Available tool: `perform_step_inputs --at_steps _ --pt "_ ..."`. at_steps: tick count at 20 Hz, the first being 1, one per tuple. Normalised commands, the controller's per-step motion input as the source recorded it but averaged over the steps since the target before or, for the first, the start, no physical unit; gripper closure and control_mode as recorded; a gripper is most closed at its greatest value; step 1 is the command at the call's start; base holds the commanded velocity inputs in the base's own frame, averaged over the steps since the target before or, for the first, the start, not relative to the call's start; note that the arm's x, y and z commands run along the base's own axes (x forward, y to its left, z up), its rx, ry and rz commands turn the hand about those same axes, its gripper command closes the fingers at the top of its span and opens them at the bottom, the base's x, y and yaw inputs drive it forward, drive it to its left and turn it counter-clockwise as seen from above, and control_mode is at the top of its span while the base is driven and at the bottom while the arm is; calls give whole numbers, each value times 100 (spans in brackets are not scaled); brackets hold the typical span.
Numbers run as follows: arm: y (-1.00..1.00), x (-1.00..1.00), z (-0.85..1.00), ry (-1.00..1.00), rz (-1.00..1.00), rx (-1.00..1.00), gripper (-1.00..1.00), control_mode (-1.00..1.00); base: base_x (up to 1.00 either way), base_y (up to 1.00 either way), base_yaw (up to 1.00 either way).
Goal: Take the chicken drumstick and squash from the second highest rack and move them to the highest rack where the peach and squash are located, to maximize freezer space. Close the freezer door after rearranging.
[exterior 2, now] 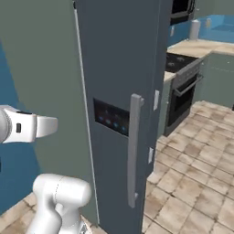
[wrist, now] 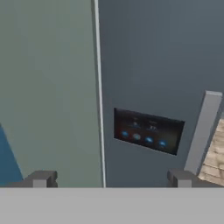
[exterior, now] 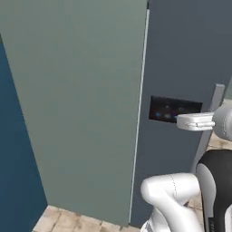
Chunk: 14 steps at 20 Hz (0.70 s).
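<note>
Gripper [wrist: 111,179] jaws stand wide apart, with nothing between the two dark fingertips [wrist: 41,179]; it holds nothing. It faces the front of the freezer door [wrist: 148,65], a tall slate-grey panel, and stays clear of it without contact.

Freezer door position: open, swung out from the neighbouring grey-green panel [exterior: 77,104], a thin pale seam running vertically between the two. The rack contents, namely the chicken drumstick, both squashes and the peach, lie behind the open door and cannot be seen.

A dark control panel [wrist: 148,130] with small blue indicator lights sits at mid-height on the door. Just to the right of this panel, a long pale-grey vertical handle [exterior 2: 134,151] is mounted on the door. In the left base view, the white hand of the arm [exterior: 195,121] overlaps the right end of the control panel.

Surroundings in the right base view: a dark oven [exterior 2: 183,91] beside the freezer, a light wooden counter [exterior 2: 201,47] behind it, and a tiled floor [exterior 2: 192,183] in beige tones. A blue wall [exterior: 16,172] borders the grey-green panel at the left.
</note>
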Motion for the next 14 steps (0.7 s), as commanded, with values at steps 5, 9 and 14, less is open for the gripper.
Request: perform_step_inputs --at_steps 5,9,14 --pt "0 0 0 0 0 0 -100 100 30 53 -50" --pt "0 0 0 0 0 0 -100 100 13 18 -40" --pt "0 0 0 0 0 0 -100 100 16 5 -35"
